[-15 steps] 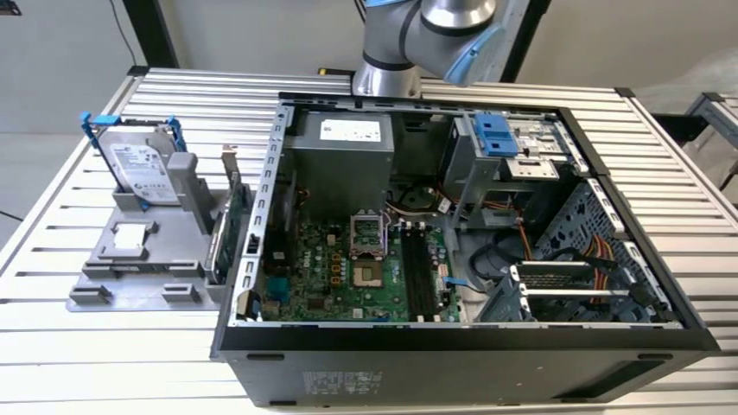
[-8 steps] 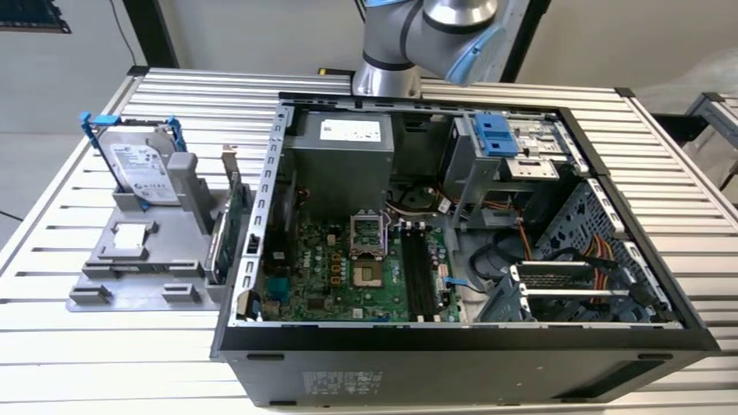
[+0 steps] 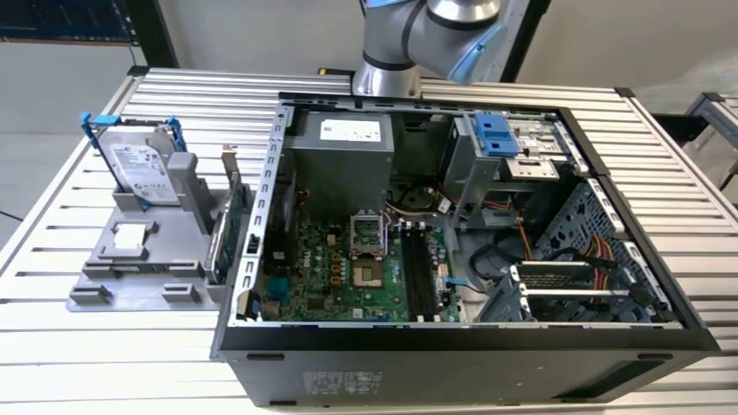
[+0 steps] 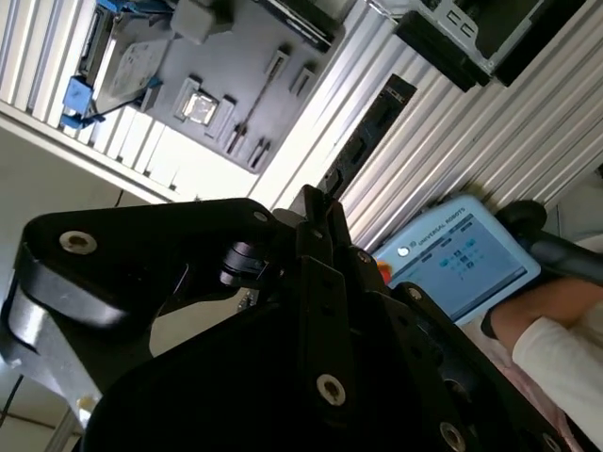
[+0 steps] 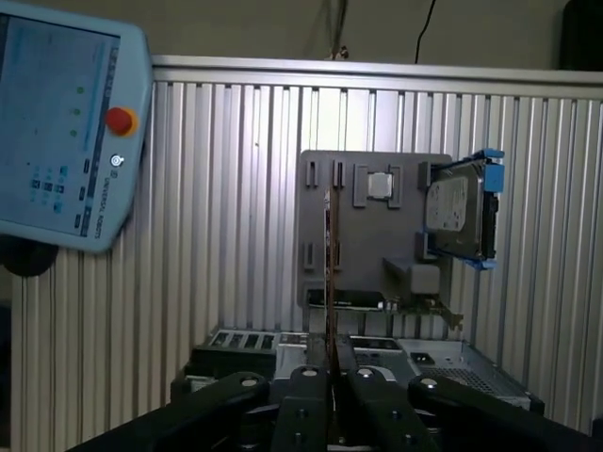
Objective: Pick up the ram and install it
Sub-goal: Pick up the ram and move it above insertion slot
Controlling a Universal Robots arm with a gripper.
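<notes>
1 ram (image 5: 330,273) | gripped btw fingers (image 5: 306,395) | long axis across the gripper

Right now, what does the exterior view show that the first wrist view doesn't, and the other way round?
Exterior view: the inside of the open computer case, with the motherboard and power supply, plus the arm. First wrist view: the gripper shut on the ram, seen edge-on, and a control tablet with a red button. Both: the slatted table, the gray holder, the hard drive in its blue frame standing on that holder, and the case itself.
</notes>
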